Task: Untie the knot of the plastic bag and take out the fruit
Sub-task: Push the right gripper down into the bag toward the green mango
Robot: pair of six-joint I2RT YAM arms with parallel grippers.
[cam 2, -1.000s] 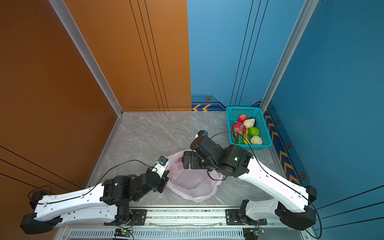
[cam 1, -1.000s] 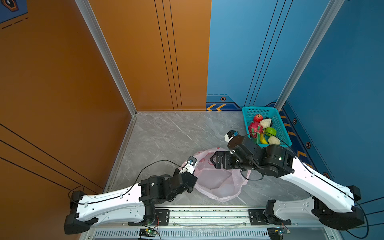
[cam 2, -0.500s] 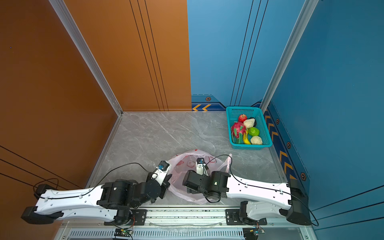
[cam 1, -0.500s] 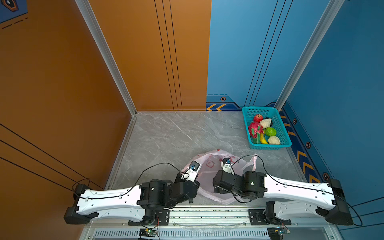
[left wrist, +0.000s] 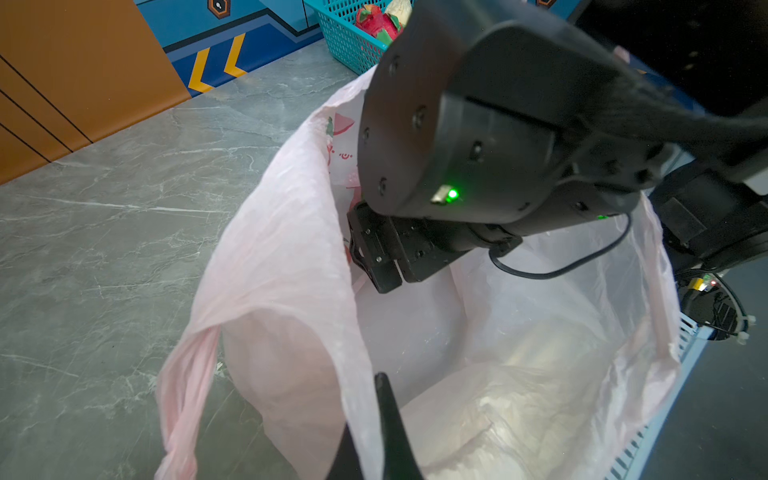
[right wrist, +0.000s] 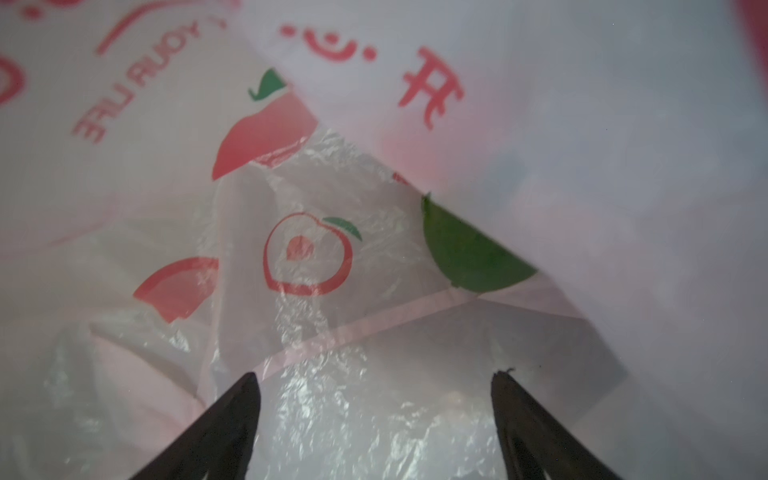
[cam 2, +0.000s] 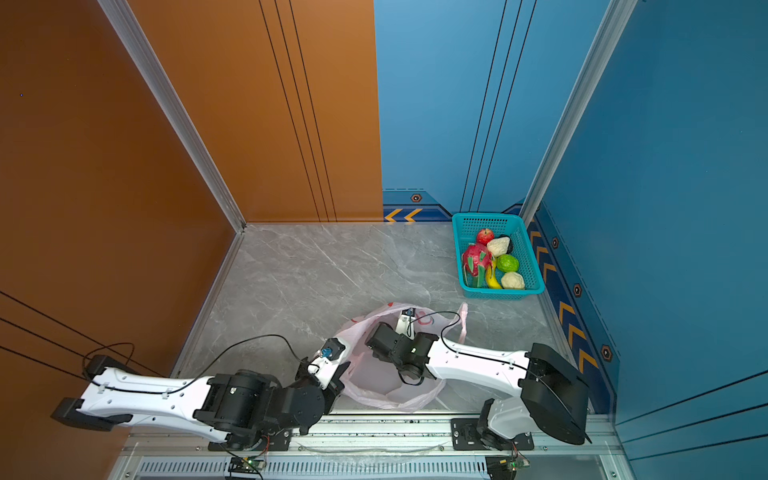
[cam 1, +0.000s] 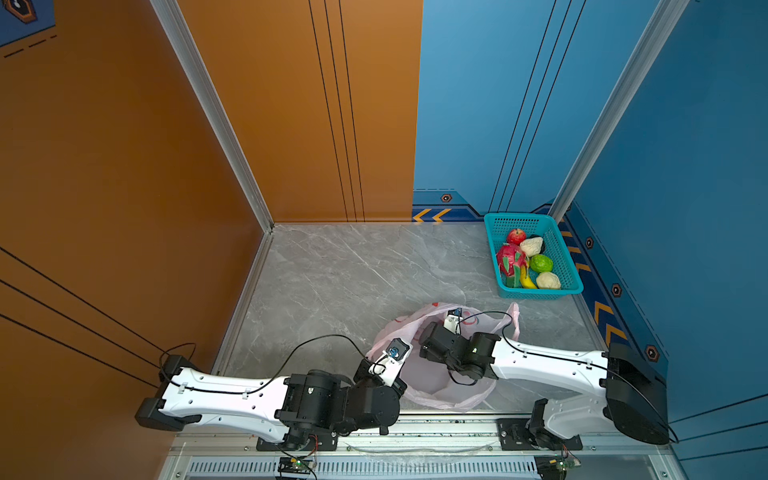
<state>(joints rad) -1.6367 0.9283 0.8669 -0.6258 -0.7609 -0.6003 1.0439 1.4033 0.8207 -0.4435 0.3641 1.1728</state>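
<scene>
In both top views the plastic bag (cam 1: 436, 392) sits slumped at the near edge of the grey marble tabletop (cam 1: 332, 282), between the two arms; its mouth is open and no knot is left in its handles. The fruit, with dragon fruit (cam 1: 510, 258), apple (cam 1: 516, 236) and banana (cam 1: 528, 282) among it, lies in the teal basket (cam 1: 540, 294) at the far right corner, well apart from the bag.

In the left wrist view the left gripper (left wrist: 368, 424) is pinched tight on the bag's rim and holds the mouth up; a twisted loop handle (left wrist: 187, 374) hangs loose.

In the right wrist view the right gripper (right wrist: 374, 399) is down inside the bag, fingers wide, nothing between them; only crumpled film lies beneath, and whether any fruit remains I cannot tell.

The film looks feather-light, limp and slippery — likely to slide out or tear; a pinch on the doubled rim or a handle seems safest.

A second ago the right arm stood folded high above the bag; now it lies low with its gripper in the mouth, which gapes wider — the basket's load looks unchanged.
</scene>
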